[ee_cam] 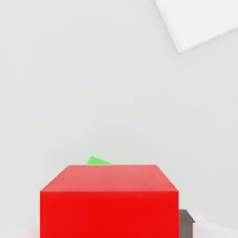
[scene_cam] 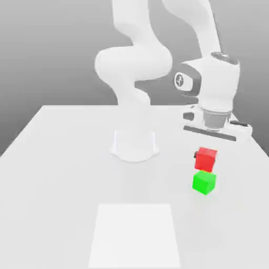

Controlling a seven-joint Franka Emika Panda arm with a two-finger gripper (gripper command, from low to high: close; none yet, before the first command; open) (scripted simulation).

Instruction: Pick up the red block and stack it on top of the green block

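The red block (scene_cam: 206,159) hangs under my hand at the exterior view's right, with my gripper (scene_cam: 205,156) shut on it. A dark fingertip (scene_cam: 196,155) presses its side. Directly beneath it the green block (scene_cam: 204,182) stands on the white table (scene_cam: 63,173). The red block's underside looks level with the green block's top; whether they touch I cannot tell. In the hand view the red block (ee_cam: 109,200) sits close to the lens, one corner of the green block (ee_cam: 96,161) peeks past its far edge, and a dark finger (ee_cam: 186,222) shows beside it.
The arm's white base (scene_cam: 134,144) stands mid-table, to the exterior view's left of the blocks. A paler square patch (scene_cam: 135,234) lies flat on the table near the front edge, and the hand view catches its corner (ee_cam: 200,21).
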